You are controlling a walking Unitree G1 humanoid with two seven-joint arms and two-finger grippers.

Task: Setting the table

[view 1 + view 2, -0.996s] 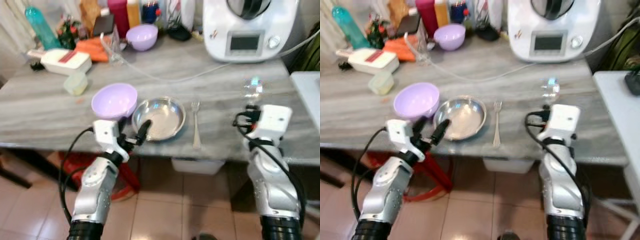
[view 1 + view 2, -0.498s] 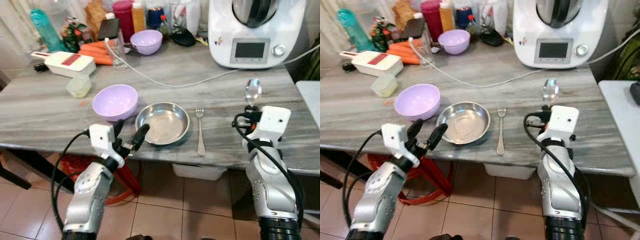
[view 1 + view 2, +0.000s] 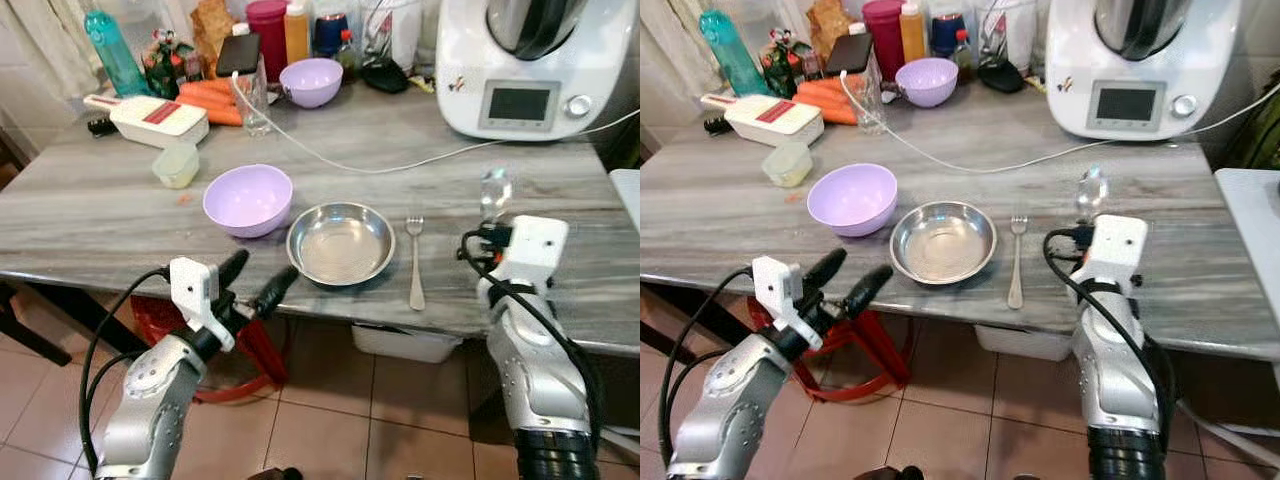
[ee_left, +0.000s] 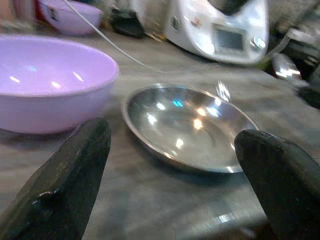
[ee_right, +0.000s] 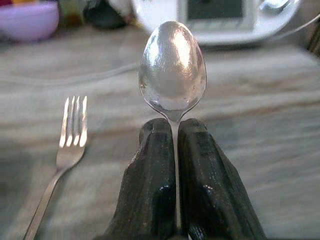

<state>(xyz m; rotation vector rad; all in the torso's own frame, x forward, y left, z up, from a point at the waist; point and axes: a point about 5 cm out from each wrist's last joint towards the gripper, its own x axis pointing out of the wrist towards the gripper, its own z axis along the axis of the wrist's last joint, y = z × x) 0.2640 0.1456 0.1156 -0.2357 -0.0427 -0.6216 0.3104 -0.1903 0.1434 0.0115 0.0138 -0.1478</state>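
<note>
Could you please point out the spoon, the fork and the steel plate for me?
spoon (image 5: 172,67), right wrist view, middle of its bowl.
fork (image 3: 1016,262), right eye view, middle of its handle.
steel plate (image 3: 341,245), left eye view, centre of its bare inside.

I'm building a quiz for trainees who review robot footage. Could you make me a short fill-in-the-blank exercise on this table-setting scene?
1. The right gripper is shut on a ____.
2. The fork lies just to the right of the steel ____.
3. The left gripper, near the table's front edge, has its fingers ____.
4. The colour of the bowl left of the steel plate is ____.

Missing words: spoon; plate; open; purple
</note>
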